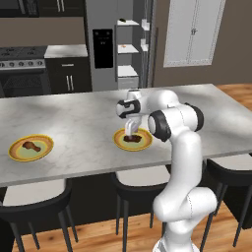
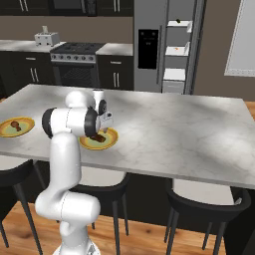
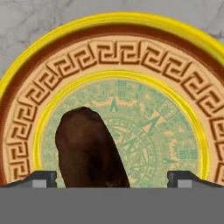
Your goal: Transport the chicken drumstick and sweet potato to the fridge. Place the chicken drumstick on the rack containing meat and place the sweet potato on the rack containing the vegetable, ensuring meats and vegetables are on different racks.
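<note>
Gripper stands wide open, low over the yellow plate near the counter middle. Sweet potato lies on this plate between the tips, closer to one tip; not gripped. Drumstick lies on 2nd plate w/ same pattern, well apart. Fridge behind counter, one door open.

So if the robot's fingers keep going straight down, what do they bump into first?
Probably the sweet potato. The open gripper points down at its plate, one finger on each side of it, though it sits off-centre.
</note>
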